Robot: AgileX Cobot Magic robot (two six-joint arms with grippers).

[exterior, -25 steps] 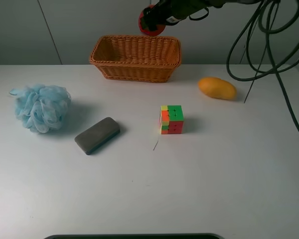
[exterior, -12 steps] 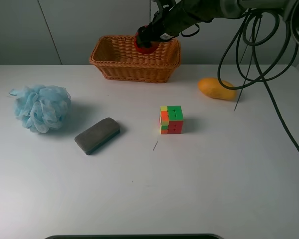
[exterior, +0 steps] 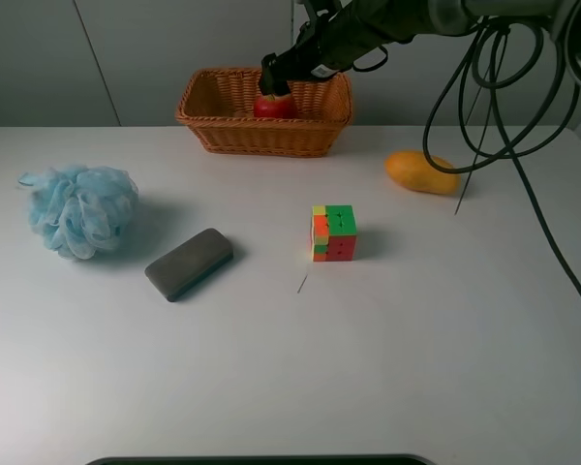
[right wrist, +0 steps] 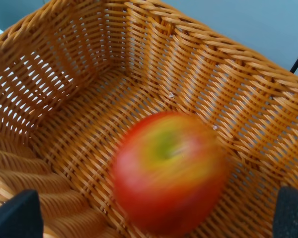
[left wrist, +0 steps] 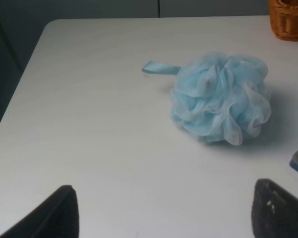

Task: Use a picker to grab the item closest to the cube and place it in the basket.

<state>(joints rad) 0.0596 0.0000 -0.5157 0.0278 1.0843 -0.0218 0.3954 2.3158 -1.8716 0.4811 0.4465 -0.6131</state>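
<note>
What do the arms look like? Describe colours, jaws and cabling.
The right arm is black with a dull sheen, and loose black cables loop down beside it. Both wrist views show matte black, round-tipped jaws. A small white label is visible on the right arm.

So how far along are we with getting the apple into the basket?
Nearly done. The apple is inside the basket, and the right gripper above it is open, not touching the fruit. The apple is blurred in the right wrist view, so it may not have settled. Remaining: lift that gripper clear. The left gripper hangs open.
</note>
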